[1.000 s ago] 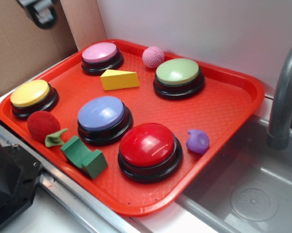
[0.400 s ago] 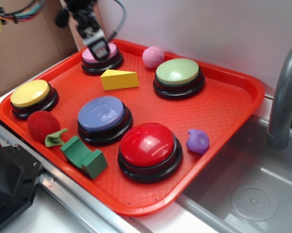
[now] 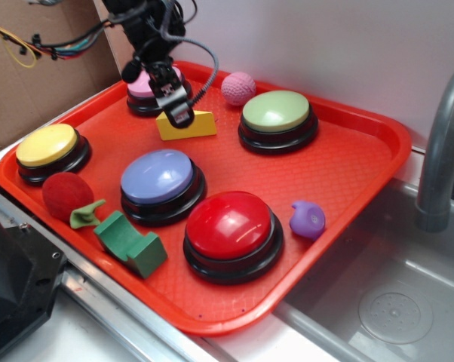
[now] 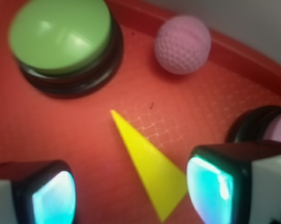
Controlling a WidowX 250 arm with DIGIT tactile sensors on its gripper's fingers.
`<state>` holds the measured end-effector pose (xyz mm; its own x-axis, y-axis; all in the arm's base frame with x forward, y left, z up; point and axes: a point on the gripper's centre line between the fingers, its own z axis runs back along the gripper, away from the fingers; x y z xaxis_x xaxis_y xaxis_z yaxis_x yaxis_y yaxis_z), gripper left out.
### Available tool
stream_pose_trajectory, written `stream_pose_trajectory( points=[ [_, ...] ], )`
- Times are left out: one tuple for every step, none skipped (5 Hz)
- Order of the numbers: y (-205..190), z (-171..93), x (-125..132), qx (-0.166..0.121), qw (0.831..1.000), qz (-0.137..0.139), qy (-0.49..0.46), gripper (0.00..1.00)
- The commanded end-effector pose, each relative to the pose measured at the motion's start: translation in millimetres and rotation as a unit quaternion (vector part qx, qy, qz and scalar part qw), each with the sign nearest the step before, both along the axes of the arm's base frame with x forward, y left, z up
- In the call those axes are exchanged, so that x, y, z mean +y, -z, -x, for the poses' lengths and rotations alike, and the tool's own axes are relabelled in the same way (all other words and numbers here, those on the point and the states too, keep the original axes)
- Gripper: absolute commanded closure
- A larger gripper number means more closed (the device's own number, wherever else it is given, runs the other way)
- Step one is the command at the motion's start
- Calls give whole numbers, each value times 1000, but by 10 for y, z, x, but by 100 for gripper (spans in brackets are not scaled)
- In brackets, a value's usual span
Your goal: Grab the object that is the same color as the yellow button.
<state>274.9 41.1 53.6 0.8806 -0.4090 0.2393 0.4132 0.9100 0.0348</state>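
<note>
yellow wedge point(image 3: 189, 125): lying flat on the red tray point(image 3: 348, 166), between the pink button point(image 3: 145, 84) and the green button point(image 3: 277, 111), with the pink ball point(image 3: 238, 87) just behind it; in the wrist view point(image 4: 150, 163) it is showing as a thin triangle pointing away from the camera.
gripper point(image 3: 176, 111): hovering over the wedge's left end with its jaws standing wide apart; in the wrist view the fingers point(image 4: 54, 193) are flanking the wedge, one near its wide end, neither touching it.
yellow button point(image 3: 47, 145): sitting at the tray's left corner, well apart from the wedge, giving the colour match.
other items: blue button point(image 3: 157, 175), red button point(image 3: 228, 224), red ball point(image 3: 65, 194), green block point(image 3: 130, 243) and purple piece point(image 3: 308, 219) are lying nearer the front, clear of the gripper.
progress: the approach is looking nearly done; lowering, closing and lifting are remaining.
risk: the wedge is appearing off-centre between the fingers, so closing may be pushing it aside.
</note>
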Motion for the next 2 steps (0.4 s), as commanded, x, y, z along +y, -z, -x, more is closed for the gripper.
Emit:
stream_pose_trajectory(
  points=[
    [121, -180, 108, 2, 1000, -27, -5, 0],
    [162, -169, 69, 15, 999, -46, 6, 0]
  ],
)
